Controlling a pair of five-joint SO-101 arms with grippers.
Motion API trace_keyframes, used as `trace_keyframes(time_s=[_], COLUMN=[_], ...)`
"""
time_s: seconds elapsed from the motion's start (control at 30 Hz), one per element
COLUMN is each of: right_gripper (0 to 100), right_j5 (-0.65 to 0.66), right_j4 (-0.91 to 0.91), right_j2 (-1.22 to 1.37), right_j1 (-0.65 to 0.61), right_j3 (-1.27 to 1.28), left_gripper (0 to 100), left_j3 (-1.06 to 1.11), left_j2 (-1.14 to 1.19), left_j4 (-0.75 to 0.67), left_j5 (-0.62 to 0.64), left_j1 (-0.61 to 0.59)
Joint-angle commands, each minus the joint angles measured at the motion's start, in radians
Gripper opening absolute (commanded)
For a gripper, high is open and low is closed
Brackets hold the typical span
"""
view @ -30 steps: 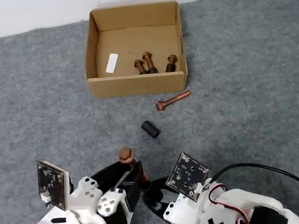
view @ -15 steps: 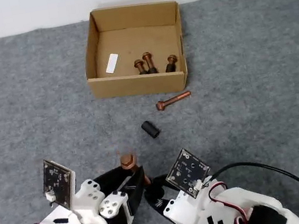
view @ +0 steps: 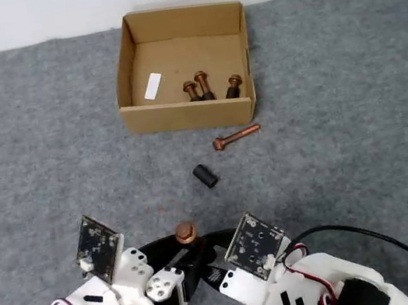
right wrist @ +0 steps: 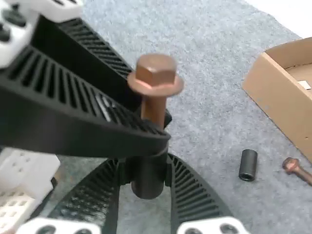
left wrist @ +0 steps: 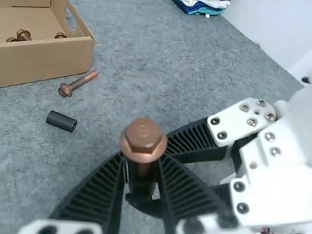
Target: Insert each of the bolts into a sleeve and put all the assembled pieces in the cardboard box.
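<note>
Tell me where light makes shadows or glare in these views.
High view: even, soft light, only faint shade inside the cardboard box along its near wall. Left wrist view: dull sheen on the head of the held bolt, no harsh glare. Right wrist view: soft highlight on that head; the sleeve below shows no glint.

— Is there any writing to read here?
— None that I can make out. The white sticker (view: pixel 153 86) inside the cardboard box (view: pixel 181 114) looks blank, and the bolt (left wrist: pixel 143 138) carries no legible mark on its head.

Loose bolt (view: pixel 237 136), sleeve (view: pixel 206 176) in frt of box (view: pixel 189 114)
</note>
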Motion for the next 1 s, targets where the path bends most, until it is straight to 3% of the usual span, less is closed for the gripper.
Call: trace_keyframes(time_s=[0.0, 0.27, 0.73, 0.87, 0.97], right_gripper=[0.8, 0.8, 0.8, 0.8, 0.8], right_j5=[0.043, 0.164, 0.181, 0.172, 0.074], right_j4=[-0.05, -0.047, -0.038, -0.038, -0.038], right_j2=[-0.005, -0.005, -0.004, -0.002, 0.05], right_j1=[0.019, 0.068, 0.105, 0.216, 0.363], right_j3=[-0.063, -0.118, -0.117, -0.114, -0.132], left_gripper=[3, 21, 22, 21, 13], left_j3=[0.031, 0.038, -0.113, -0.18, -0.214], left_j2=[0.008, 0.008, 0.008, 0.008, 0.006], left_j4=[0.014, 0.014, 0.012, 0.012, 0.012], left_j5=[-0.044, -0.043, -0.077, -0.077, -0.083], left_j1=[0.015, -0.002, -0.186, -0.247, -0.316])
